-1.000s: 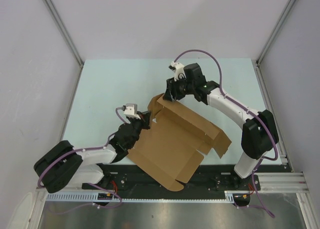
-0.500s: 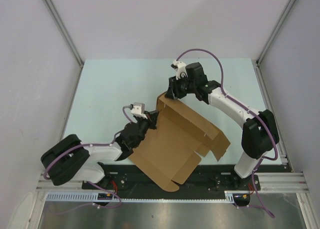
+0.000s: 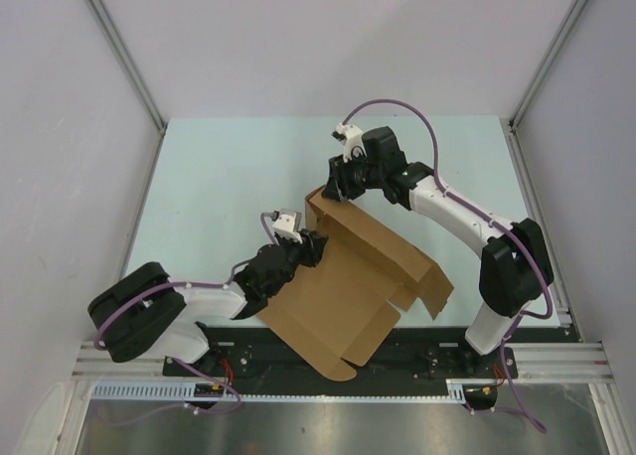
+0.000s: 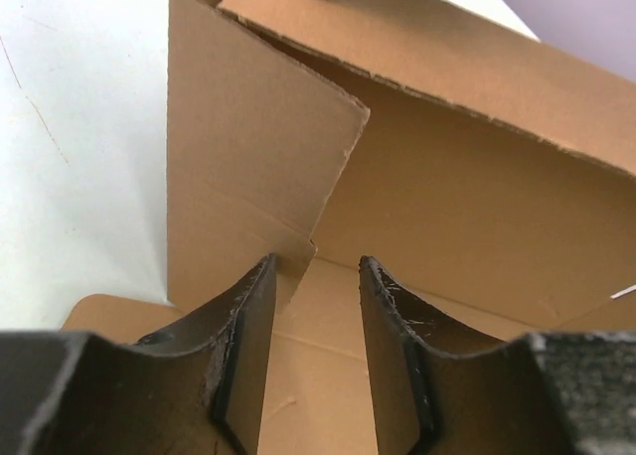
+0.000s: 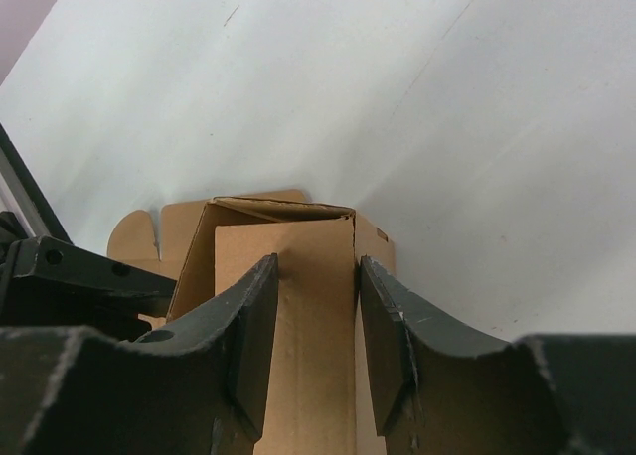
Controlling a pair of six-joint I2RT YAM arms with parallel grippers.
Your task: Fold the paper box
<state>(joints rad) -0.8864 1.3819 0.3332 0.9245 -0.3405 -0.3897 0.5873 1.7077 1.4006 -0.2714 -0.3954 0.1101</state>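
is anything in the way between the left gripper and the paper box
Nothing visible does. The left gripper is open right at the paper box, facing the edge of an upright flap with only cardboard ahead.

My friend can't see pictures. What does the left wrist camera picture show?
The left end effector, its two dark fingers apart and gripping nothing, points at the brown paper box. One flap stands upright on the left, a long wall runs behind it, and the pale table shows at the left.
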